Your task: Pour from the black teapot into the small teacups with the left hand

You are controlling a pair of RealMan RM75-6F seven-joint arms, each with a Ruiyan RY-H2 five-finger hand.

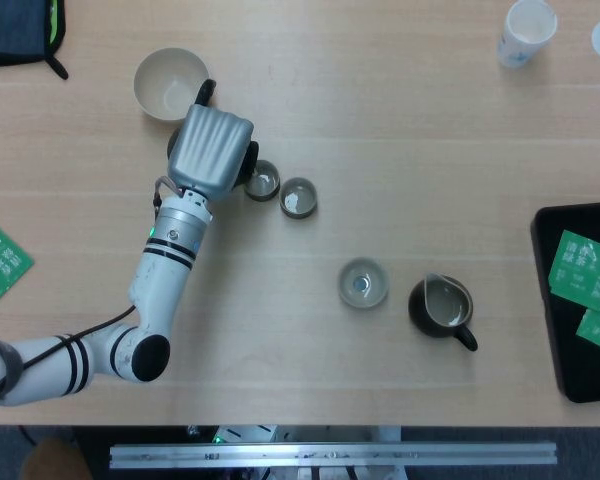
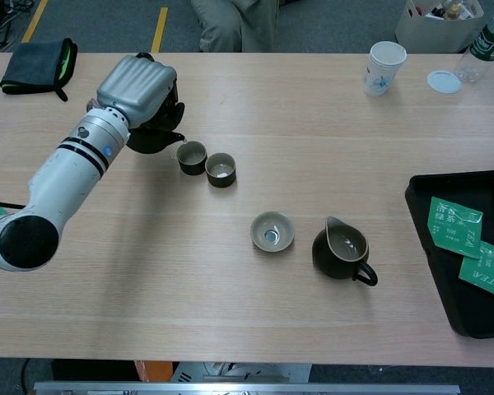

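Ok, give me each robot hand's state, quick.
Left robot hand: holding the teapot.
Right robot hand: not in view.

A paper cup (image 2: 384, 67) stands far from the black tray (image 2: 445, 309) of green tea packets (image 2: 454, 227).

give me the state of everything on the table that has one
left hand: grips the teapot
teapot: lifted, spout at the nearest teacup's rim
near teacup: upright
second teacup: upright
glass cup: upright
pitcher: upright, uncovered
paper cup: upright
bowl: upright
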